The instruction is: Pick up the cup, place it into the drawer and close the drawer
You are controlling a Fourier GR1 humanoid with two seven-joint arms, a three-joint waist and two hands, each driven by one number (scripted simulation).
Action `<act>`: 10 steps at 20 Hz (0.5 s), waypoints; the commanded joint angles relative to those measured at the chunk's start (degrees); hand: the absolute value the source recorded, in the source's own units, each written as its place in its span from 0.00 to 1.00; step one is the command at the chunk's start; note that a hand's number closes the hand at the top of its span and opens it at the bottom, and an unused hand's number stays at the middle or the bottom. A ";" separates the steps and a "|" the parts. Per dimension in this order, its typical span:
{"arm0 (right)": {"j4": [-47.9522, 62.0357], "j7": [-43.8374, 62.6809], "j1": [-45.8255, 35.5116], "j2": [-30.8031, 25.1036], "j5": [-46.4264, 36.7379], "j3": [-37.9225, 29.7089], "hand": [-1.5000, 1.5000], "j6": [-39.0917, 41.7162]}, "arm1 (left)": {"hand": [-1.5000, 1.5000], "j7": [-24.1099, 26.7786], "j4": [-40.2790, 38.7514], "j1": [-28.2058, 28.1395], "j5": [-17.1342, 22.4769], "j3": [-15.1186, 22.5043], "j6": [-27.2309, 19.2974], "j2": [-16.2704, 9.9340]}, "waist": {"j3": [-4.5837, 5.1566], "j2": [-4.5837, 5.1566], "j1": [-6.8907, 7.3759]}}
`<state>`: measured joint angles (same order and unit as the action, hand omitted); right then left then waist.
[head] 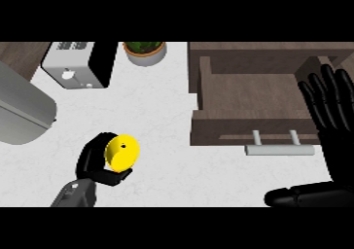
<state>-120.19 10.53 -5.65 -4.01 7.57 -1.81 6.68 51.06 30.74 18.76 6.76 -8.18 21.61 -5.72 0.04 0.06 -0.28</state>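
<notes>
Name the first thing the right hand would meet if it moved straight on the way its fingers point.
Probably the back wall of the open drawer: the right hand points up-view over the drawer's right side, though its height is unclear.

Open counter (158,112) runs clear toward the drawer (252,97); right hand (334,107) looms over the drawer's right edge

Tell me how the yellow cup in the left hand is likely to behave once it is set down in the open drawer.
The yellow cup looks rigid and small, so it is probably light. Its round outline in the left hand suggests it may roll if laid sideways. The drawer has raised walls, which would likely stop it.
</notes>
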 commanded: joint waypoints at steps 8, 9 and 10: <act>0.38 -0.70 0.92 -1.84 3.40 -3.34 0.00 2.12 | 1.00 9.76 1.33 -0.81 4.18 -6.92 -8.23 -0.61 | 0.00 0.09 0.00; -2.81 1.80 0.92 -0.11 0.76 0.02 0.00 -0.15 | 1.00 9.52 0.92 0.27 4.94 -7.54 -7.55 -1.07 | 0.02 0.02 -0.06; -0.01 -1.79 2.39 -2.06 3.78 -3.91 0.00 2.89 | 1.00 7.78 4.27 -0.79 5.62 -7.03 -6.75 -1.12 | -0.04 -0.06 0.17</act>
<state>-121.09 10.77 -4.62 -5.29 10.07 -4.04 7.98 55.41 33.47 18.23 10.31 -13.21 14.24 -6.02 0.04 0.04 -0.20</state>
